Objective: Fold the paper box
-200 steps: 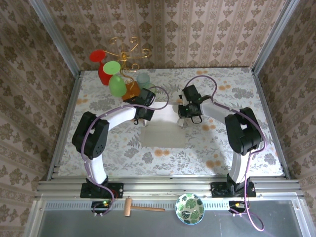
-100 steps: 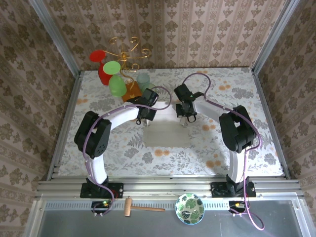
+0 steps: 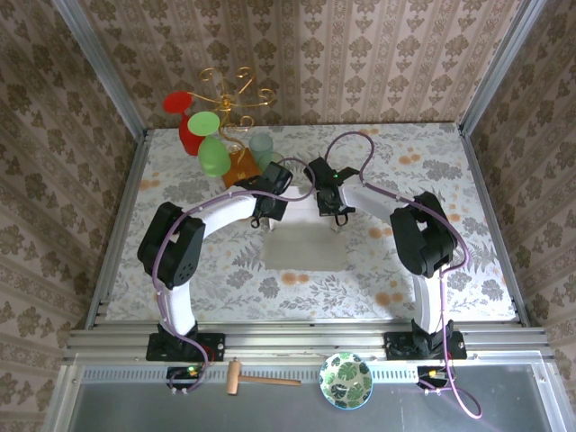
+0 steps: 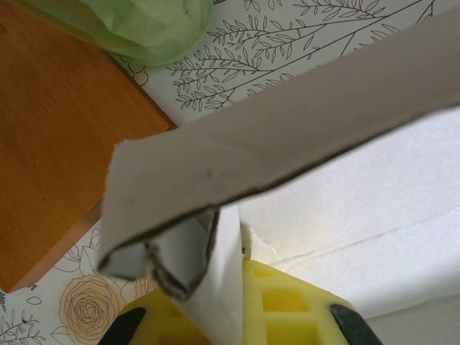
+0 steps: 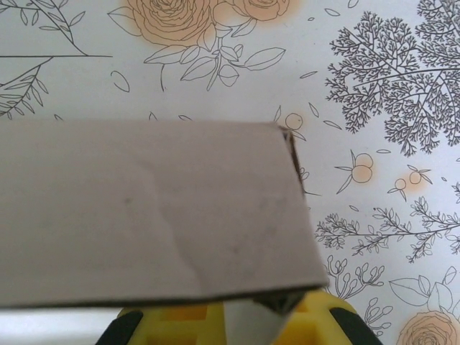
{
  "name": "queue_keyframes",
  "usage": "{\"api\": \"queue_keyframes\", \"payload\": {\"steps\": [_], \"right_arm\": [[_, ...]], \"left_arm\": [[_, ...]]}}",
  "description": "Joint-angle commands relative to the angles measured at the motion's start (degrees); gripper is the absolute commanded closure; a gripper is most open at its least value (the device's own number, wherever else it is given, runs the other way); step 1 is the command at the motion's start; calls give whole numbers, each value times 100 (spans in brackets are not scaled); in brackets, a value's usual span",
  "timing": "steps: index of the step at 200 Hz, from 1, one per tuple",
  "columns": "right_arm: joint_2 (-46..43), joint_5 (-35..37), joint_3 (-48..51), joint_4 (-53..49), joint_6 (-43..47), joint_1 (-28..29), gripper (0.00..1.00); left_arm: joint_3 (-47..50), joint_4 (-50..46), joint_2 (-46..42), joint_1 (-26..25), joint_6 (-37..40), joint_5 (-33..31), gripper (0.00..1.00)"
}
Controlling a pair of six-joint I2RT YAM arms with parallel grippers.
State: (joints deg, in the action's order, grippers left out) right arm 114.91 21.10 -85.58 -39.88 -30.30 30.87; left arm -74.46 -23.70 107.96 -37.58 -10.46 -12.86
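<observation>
Desk (image 3: pixel 432 261): floral-patterned; the paper box (image 3: pixel 304 243) is laid at its middle, between both arms.
Paper box: far flap is seen folded up; its far corners are hidden under the arms from above.
Left tool (image 4: pixel 230 309): clamped on the far-left corner flap; fingers cut off below.
Right tool (image 5: pixel 237 320): pinched on the far-right corner; contact mostly hidden.

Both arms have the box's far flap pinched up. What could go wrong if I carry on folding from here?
1. The paper box corner in the left jaws looks crumpled and frayed; a harder pull may tear it.
2. The wooden base and green cup stand close beyond that corner; pushing farther could knock them.
3. Left and right jaws are shut on one flap; uneven motion might skew the crease.
</observation>
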Motion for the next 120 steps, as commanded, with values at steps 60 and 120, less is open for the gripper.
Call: {"api": "queue_keyframes", "payload": {"steps": [60,120], "right_arm": [[15,1246,114,-470,-153,217,100],[-261,620,645,322,98,162,100]], "left_arm": [[-25,-523,243,5,-299,-165,100],[-34,-545,243,5,-369,-133,100]]}}
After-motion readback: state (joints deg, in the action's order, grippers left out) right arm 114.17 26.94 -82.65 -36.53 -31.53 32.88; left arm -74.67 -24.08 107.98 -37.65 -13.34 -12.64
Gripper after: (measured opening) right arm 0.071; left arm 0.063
